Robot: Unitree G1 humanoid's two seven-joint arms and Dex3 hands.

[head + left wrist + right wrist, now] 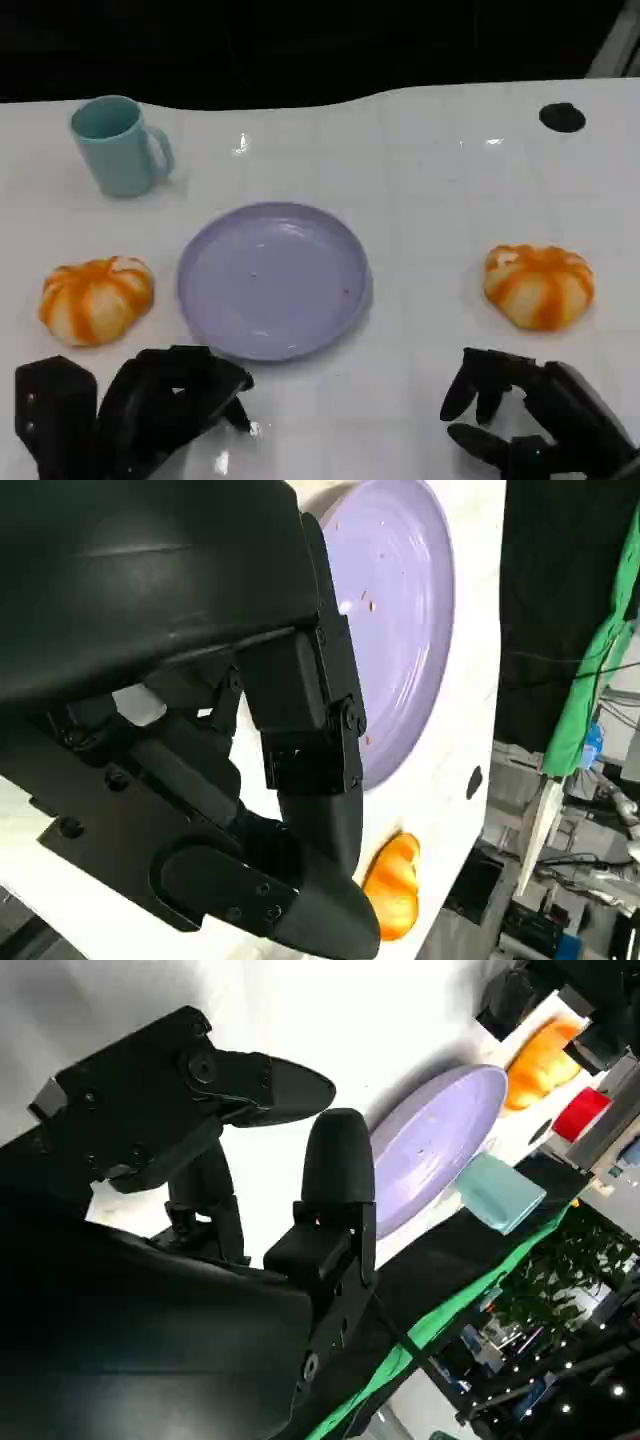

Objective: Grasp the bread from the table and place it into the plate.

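Right hand (535, 415) is sitting low at the near table edge, fingers (478, 385) spread apart and slightly curled, holding nothing and touching nothing; the right wrist view agrees, its fingers (338, 1175) are gaping over bare table. Left hand (150, 405) is also hanging at the near edge with fingers loosely curled downward, gripping nothing; whether the tips are resting on the table, cannot tell. Two breads are lying on the white table (430, 170): the right bread (538, 285) is sitting just beyond the right hand, well apart from the plate (273, 280), and the left bread (96, 299) is sitting just beside the plate's left rim, a little ahead of the left hand. The plate is lying empty between them, a teal mug (120, 146) standing behind it on the left. Judging the step as the reach, not yet started. To do it well, probably: keep the fingers wide, come down over the top of the chosen bread, close gently around its sides since it is likely squashing easily, lift clear before crossing the plate rim.
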